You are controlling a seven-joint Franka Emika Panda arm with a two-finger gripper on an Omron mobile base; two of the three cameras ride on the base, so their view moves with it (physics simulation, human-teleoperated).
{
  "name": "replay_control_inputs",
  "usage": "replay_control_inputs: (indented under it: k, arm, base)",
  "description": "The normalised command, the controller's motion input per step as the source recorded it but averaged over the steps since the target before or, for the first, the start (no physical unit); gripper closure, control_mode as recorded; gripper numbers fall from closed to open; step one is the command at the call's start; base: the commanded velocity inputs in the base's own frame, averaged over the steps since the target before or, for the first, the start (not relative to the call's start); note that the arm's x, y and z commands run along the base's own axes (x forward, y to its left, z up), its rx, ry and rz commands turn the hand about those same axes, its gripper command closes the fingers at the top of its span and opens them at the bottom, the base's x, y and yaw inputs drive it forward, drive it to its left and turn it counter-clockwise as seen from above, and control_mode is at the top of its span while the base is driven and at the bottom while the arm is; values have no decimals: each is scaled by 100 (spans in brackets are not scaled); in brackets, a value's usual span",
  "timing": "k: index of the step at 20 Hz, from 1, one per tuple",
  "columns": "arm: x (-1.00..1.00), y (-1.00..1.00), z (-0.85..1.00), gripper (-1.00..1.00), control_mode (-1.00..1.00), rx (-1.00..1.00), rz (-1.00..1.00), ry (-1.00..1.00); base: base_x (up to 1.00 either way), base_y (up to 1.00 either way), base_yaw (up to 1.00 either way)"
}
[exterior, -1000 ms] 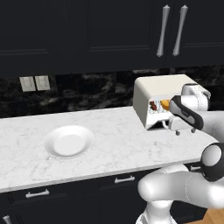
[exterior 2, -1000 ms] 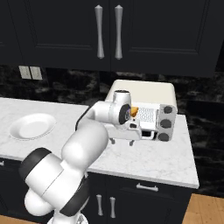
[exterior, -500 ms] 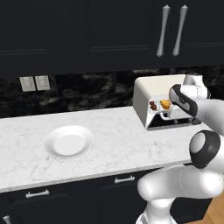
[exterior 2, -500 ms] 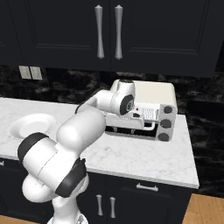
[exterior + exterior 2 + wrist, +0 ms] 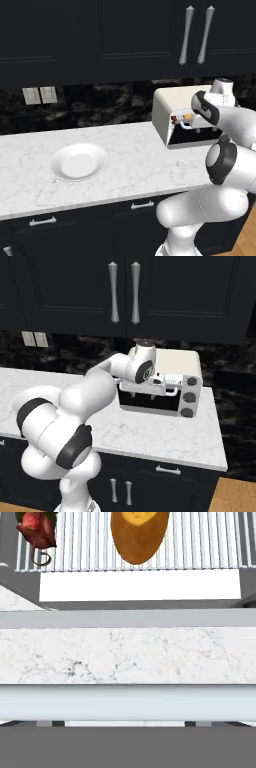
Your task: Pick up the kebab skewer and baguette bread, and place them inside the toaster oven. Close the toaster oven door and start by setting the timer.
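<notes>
Left base view: round white plate (image 5: 78,162) sits alone on the white grey-veined marble counter (image 5: 125,165), well apart from the boxy cream-white toaster oven (image 5: 175,107) at the right. Black marble backsplash, dark cabinets with silver bar handles (image 5: 186,35), and a pale wall outlet (image 5: 40,95) lie behind. The white arm's wrist covers the oven front; a bit of orange shows at the opening.

Right base view: the arm's hand is at the top edge of the dark glass toaster oven door (image 5: 150,403); three dark knobs (image 5: 189,397) run down its right side.

Hand view: golden orange-brown oval baguette bread (image 5: 139,534) and dark red chunky kebab skewer (image 5: 36,529) lie on the wire rack (image 5: 200,542). Finger spacing: cannot tell.
</notes>
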Motion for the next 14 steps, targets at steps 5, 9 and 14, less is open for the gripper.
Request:
replay_control_inputs:
  k: [5,9,14]
  arm:
    - [69,10,0,-100,-100,0,-5,-18]
    - [57,23,-7,-100,-100,1,-7,-17]
    - [39,20,-33,-100,-100,0,-10,-16]
  base:
    - [0,0,0]
    - [0,0,0]
    - [0,0,0]
